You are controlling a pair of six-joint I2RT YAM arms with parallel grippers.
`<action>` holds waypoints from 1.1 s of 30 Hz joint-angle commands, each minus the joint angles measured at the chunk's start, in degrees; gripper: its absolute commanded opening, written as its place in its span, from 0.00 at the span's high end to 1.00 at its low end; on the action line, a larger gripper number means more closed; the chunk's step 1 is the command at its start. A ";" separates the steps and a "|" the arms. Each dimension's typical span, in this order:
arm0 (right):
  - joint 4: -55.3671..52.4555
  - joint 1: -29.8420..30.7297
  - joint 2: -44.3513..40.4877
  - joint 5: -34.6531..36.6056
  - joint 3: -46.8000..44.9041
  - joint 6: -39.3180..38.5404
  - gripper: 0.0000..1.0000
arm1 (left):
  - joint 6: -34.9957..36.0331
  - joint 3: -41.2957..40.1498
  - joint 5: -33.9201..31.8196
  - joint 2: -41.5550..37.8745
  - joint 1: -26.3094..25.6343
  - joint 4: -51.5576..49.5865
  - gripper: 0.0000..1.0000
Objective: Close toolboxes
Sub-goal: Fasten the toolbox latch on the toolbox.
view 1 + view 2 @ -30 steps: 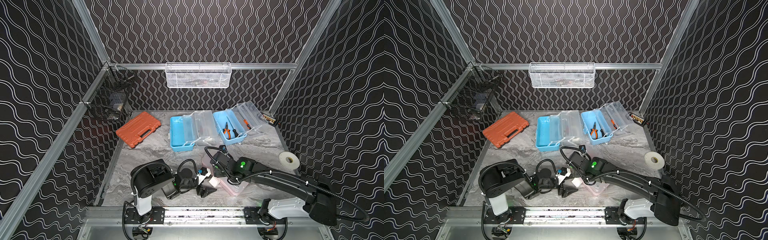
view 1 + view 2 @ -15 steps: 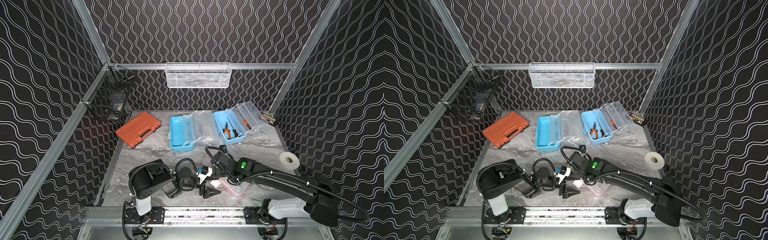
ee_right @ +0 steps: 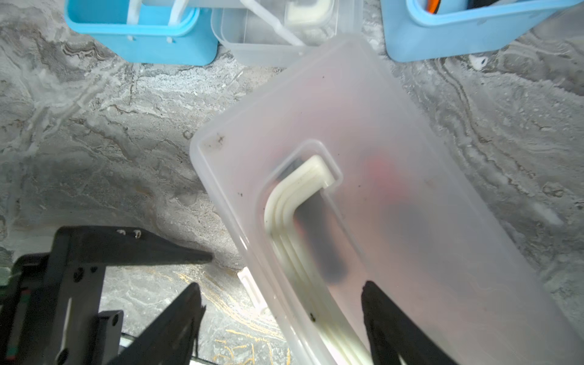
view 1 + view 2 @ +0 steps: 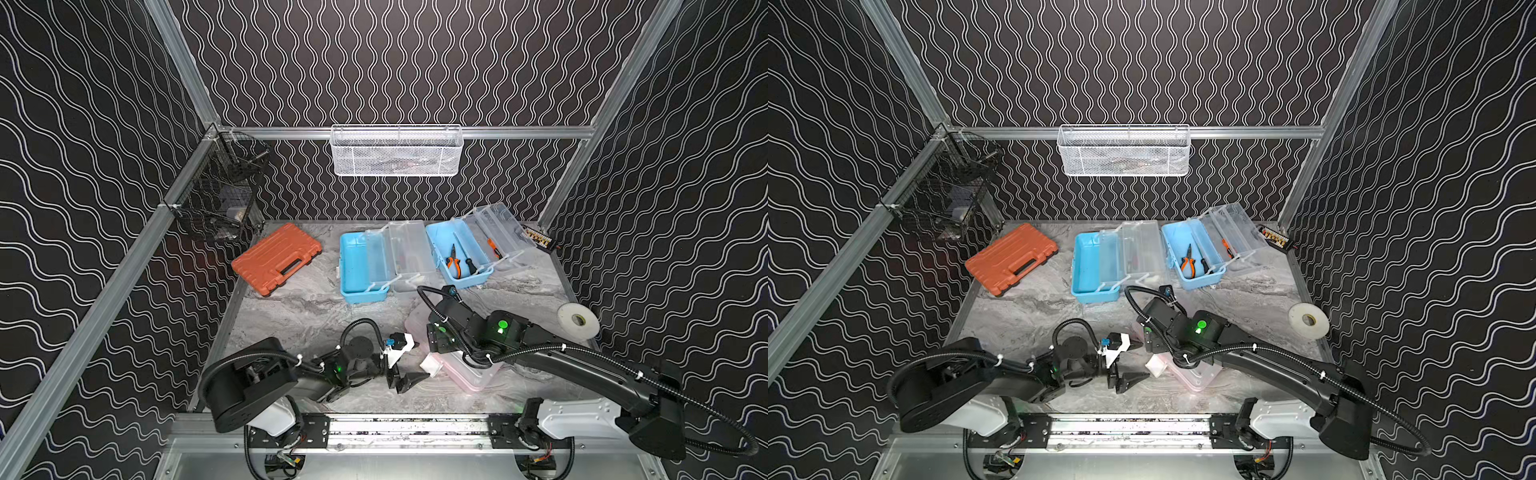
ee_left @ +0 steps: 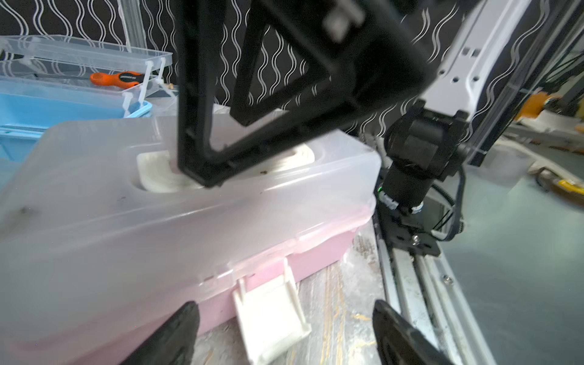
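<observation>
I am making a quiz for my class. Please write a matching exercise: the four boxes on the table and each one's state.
Things
1. pink plastic toolbox, frosted lid
2. light-blue plastic toolbox, middle
3. light-blue plastic toolbox, back right
4. flat orange ribbed case

States
A. open, orange-handled pliers inside
B. shut, orange handle
C. lid down, white latch unfastened
D. open, base looks empty

Pairs: 1-C, 2-D, 3-A, 4-B

free: table [image 4: 299, 316] left-centre | obstacles: pink toolbox [image 4: 461, 372] front, blue toolboxes [image 4: 357, 274] behind
</observation>
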 commanded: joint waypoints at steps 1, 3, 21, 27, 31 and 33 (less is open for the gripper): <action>-3.13 0.02 -0.32 2.08 0.92 -0.59 0.19 | 9.36 0.68 -7.27 -2.61 -0.54 -13.45 0.10; -3.64 -0.01 -0.58 2.78 1.08 -0.15 0.18 | 11.70 1.23 -10.29 -3.90 -0.98 -17.14 0.09; -2.07 0.00 -2.57 3.40 -1.10 -0.03 0.12 | 11.98 5.73 -4.68 7.23 -6.01 -12.54 0.09; -1.76 0.00 -3.94 3.32 -1.43 0.03 0.12 | 10.40 7.24 -4.52 12.68 -6.31 -7.75 0.09; -2.09 0.00 -4.39 3.23 -1.42 -0.07 0.12 | 9.67 7.59 -4.31 14.76 -6.31 -5.40 0.09; -2.11 0.00 -4.53 3.29 -1.63 -0.07 0.12 | 9.40 7.71 -3.92 15.36 -6.32 -4.29 0.09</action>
